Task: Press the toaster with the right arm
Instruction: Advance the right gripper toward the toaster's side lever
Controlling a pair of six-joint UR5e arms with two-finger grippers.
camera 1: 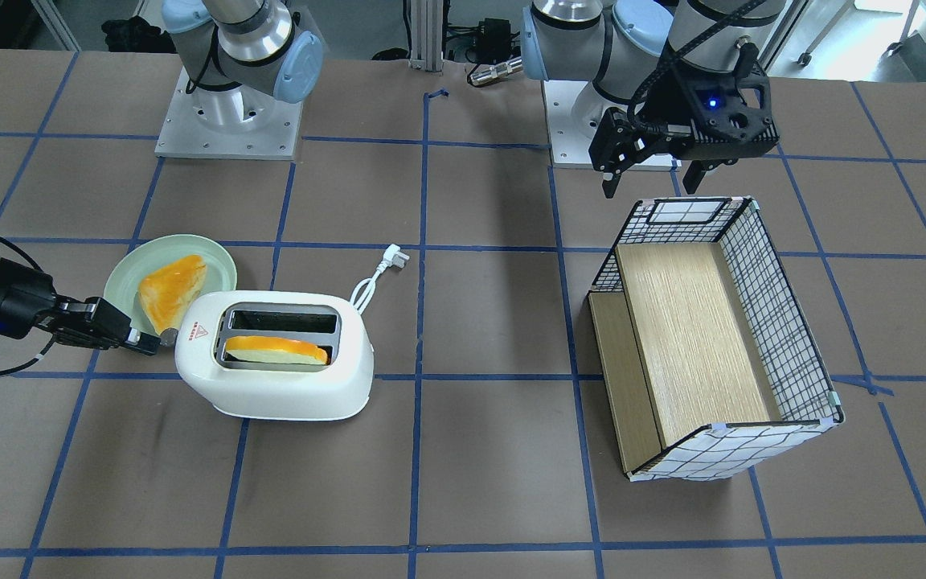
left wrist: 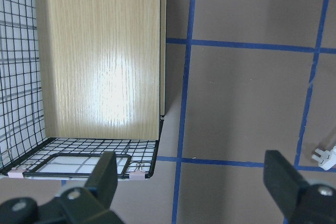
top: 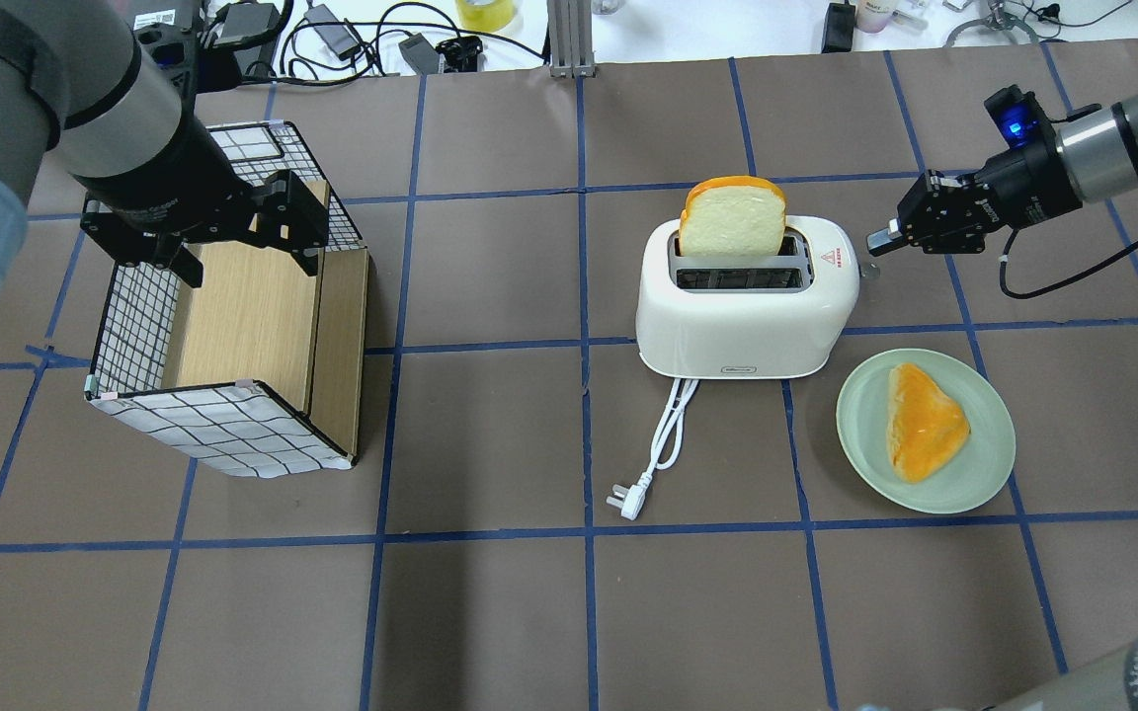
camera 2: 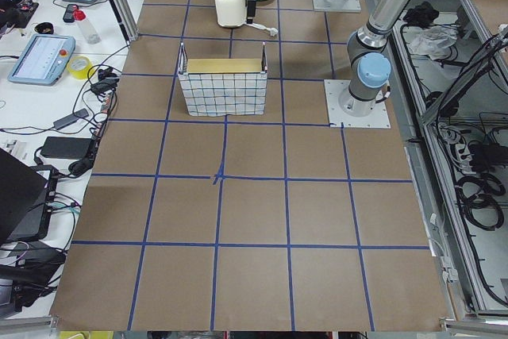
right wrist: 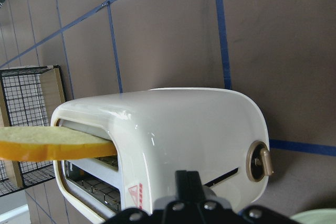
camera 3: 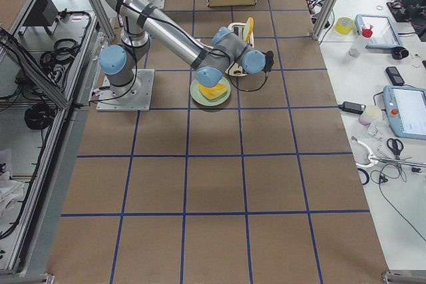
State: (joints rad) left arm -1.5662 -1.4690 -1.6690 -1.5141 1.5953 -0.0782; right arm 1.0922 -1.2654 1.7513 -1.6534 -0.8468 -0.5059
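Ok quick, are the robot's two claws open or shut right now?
Left gripper: open, empty.
Right gripper: shut, empty, beside the rounded white plastic toaster.

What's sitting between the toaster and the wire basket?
Nothing. In the overhead view the stretch between the toaster and the wire basket is bare table, crossed only by blue tape lines. The front-facing view shows the same.

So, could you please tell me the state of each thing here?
toaster: upright, one slice sticking up from a slot, other slot empty.
plug: unplugged, lying on the table.
right gripper: shut, at the toaster's end.
left gripper: open, holding nothing.
plate: holds one bread piece.
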